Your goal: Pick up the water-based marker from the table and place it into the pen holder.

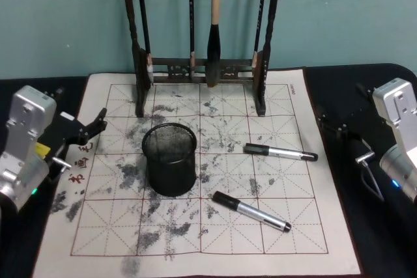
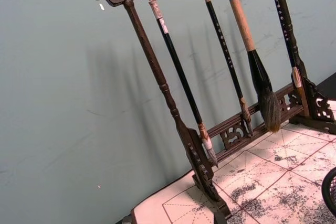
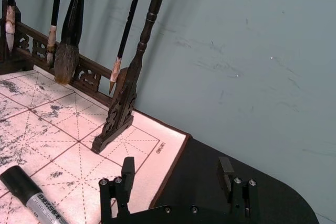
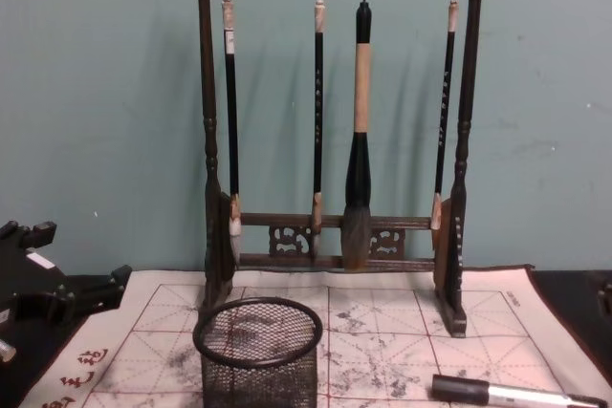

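Observation:
Two water-based markers with black caps and silver barrels lie on the ink-stained practice mat (image 1: 306,226): one (image 1: 280,153) right of centre, the other (image 1: 251,211) nearer the front. The black mesh pen holder (image 1: 170,159) stands upright left of them, also seen from the chest (image 4: 258,351). My left gripper (image 1: 90,131) hovers open at the mat's left edge, level with the holder. Over the black table right of the mat, my right gripper (image 3: 177,174) is open, with a marker (image 3: 31,198) lying a short way off.
A tall dark wooden rack (image 1: 202,66) hung with several brushes stands along the mat's back edge against the teal wall. Black tabletop (image 1: 365,226) borders the mat on both sides.

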